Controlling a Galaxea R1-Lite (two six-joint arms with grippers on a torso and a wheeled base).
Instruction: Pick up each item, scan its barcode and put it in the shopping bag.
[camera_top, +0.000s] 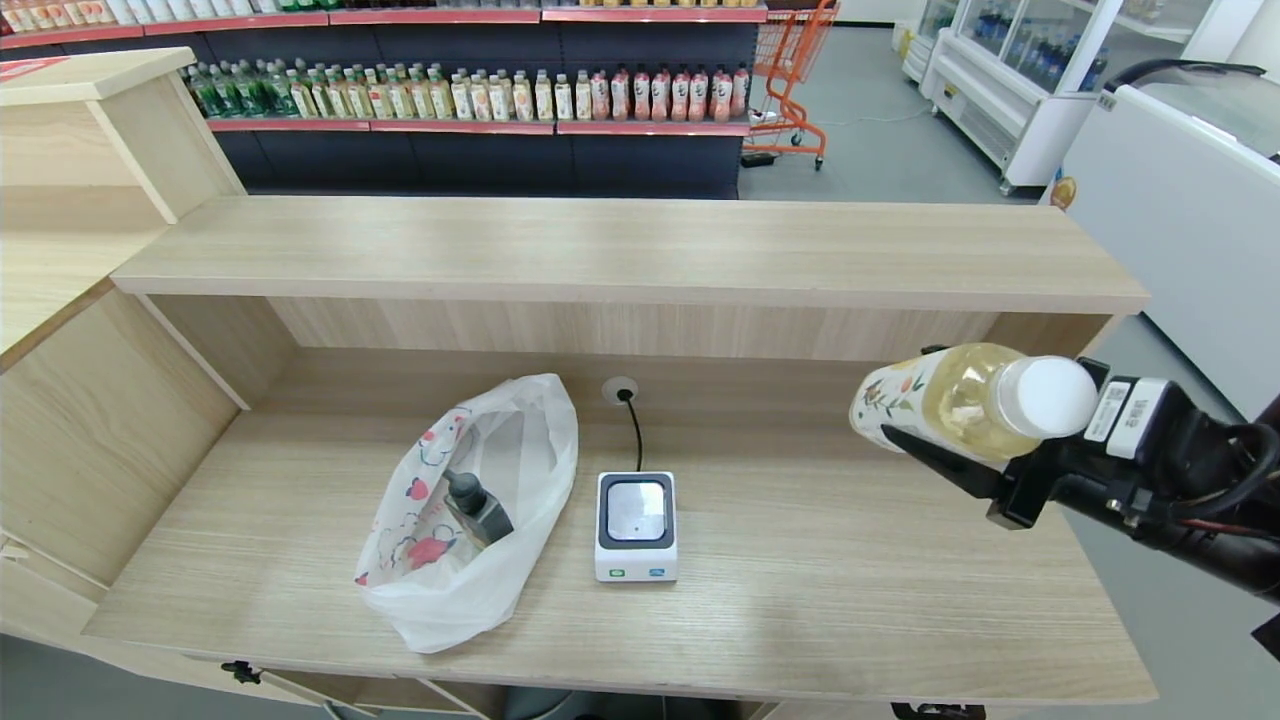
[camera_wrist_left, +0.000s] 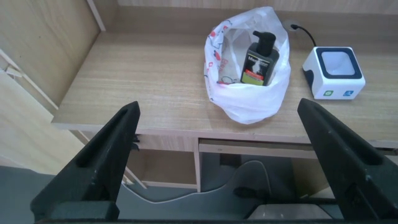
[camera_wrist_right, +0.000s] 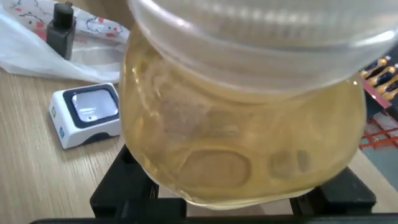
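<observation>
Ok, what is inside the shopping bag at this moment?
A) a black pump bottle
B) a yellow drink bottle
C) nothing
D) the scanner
A: the black pump bottle lies in the shopping bag; the drink bottle is in the right gripper.

The shopping bag (camera_top: 470, 520) lies on the desk (camera_top: 800, 600), left of the middle. A pump bottle (camera_top: 478, 508) lies inside it, pump end toward the back. The scanner (camera_top: 636, 525) sits just beside the bag on its right, not touching it. A cable (camera_top: 634, 430) runs from the scanner's back to a hole (camera_top: 620, 390) in the desk by the back wall. A raised ledge (camera_top: 640, 250) spans the desk's back.

Well right of the scanner, above the desk's right end, a drink bottle (camera_top: 950, 400) lies sideways between the fingers (camera_top: 940, 462) of the right gripper (camera_top: 910, 395). The left gripper (camera_wrist_left: 219, 109) hangs before the desk's front edge, facing the bag.

Beyond the ledge stand store shelves (camera_top: 480, 95), with a cart (camera_top: 795, 70) to their right.
</observation>
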